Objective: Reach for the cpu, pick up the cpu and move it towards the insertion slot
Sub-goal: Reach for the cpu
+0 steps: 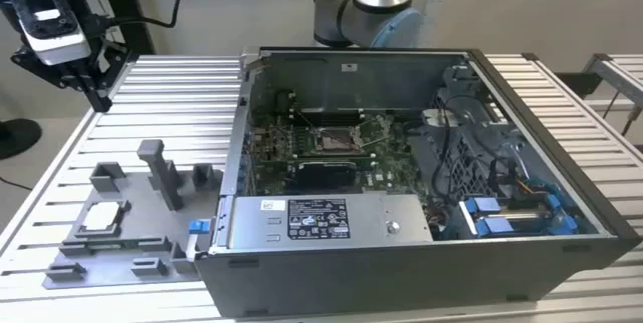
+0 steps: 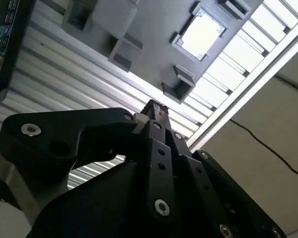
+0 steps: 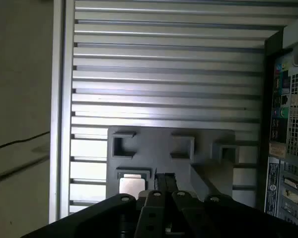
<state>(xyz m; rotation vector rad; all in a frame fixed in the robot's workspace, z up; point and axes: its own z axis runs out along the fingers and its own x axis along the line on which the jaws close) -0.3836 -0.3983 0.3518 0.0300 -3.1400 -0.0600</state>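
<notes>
Gripper [image 1: 95, 93]: clenched, empty, above the table [image 1: 171, 105] edge.
Cpu [image 1: 104, 216]: in the grey fixture [image 1: 101, 266] near the table corner; probably light, stiff, fragile; grip opposite edges.

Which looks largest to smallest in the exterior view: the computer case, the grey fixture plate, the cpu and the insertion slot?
1. computer case
2. grey fixture plate
3. cpu and insertion slot look alike; the slot sits farther off, so unranked.
</notes>
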